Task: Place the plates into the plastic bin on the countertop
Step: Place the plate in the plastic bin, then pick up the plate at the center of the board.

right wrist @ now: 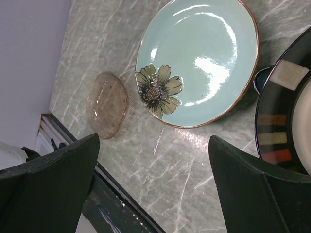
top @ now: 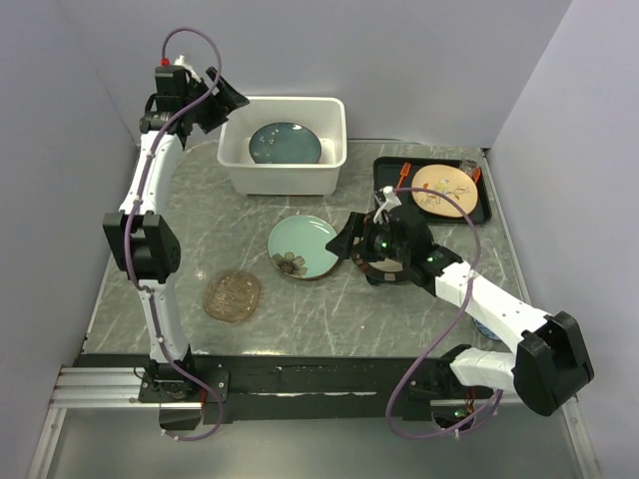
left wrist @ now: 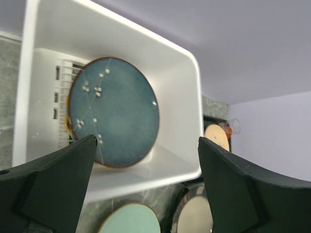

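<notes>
Teal plate [left wrist: 114,112] lies in the bin [left wrist: 187,97]; my left end effector [left wrist: 146,145] and right end effector [right wrist: 154,143] gape wide, empty.

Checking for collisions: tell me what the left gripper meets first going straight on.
Likely the dark teal plate lying in the bin, which the open left gripper points at; depth is unclear.

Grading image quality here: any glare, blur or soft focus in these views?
Right wrist: bright glare patches on the pale green flowered plate. Left wrist: dark teal plate in focus, near fingers dark and soft-edged. Top external: even light, soft shadows, no blur.
</notes>
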Controlling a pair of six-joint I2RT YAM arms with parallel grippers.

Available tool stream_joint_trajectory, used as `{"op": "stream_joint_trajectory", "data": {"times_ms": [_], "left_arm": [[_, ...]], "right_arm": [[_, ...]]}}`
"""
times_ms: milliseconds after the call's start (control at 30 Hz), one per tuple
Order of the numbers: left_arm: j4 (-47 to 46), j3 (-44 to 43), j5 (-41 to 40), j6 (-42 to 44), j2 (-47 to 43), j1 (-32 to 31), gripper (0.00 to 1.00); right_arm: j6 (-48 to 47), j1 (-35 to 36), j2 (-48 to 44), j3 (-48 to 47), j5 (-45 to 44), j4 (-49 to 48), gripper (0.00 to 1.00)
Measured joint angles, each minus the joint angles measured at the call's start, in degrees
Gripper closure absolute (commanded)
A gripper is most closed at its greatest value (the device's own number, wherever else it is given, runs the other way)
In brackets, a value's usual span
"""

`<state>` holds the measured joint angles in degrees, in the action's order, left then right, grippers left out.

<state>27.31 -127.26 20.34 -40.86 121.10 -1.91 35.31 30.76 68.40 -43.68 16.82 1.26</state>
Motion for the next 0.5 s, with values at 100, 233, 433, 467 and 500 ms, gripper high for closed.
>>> {"op": "stream_joint_trajectory", "data": {"times_ms": [100,233,433,467,500], "left_arm": [[-0.4,3.4,1.0,1.4,-5.0,-0.6,0.10],[-3.1,12.3,1.9,2.6,-13.1,-3.2,0.10],[-5.7,23.9,3.0,3.2,-20.8,-11.6,0.10],[-5.9,24.9,3.4,3.7,-21.1,-13.6,0.10],[-6.0,25.7,3.7,3.8,-21.1,-14.7,0.10]], "right_arm": [[0.0,0.0,-0.9,0.0,-1.0,0.6,0.00],[0.9,0.0,-2.3,0.0,-3.9,2.2,0.00],[2.0,-1.0,-7.0,1.0,-9.0,4.7,0.00],[2.3,-1.6,-7.6,1.1,-9.6,5.1,0.00],[2.4,-2.3,-8.2,1.2,-10.1,5.5,0.00]]}}
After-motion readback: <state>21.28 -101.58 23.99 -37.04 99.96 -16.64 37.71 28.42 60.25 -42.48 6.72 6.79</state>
